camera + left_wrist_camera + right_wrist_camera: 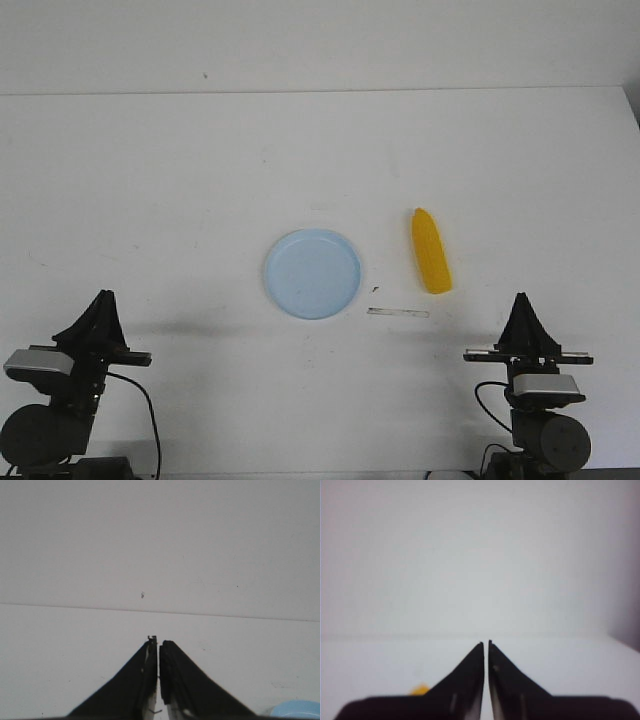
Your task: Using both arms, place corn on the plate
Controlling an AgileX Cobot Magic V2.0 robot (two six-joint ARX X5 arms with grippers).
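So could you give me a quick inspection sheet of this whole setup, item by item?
Surface: white table, bare but for a few faint marks.
Job's things: pale blue plate near the middle, nothing on it; yellow corn lying flat beside it on the right arm's side, apart from the plate.
Clutter: a thin pale strip lying on the table near the plate and corn.
Grippers: left gripper and right gripper both shut, holding nothing, parked at the near edge.
Cables: black cable looping by the left arm's base.
Surroundings: plain pale wall behind the table.
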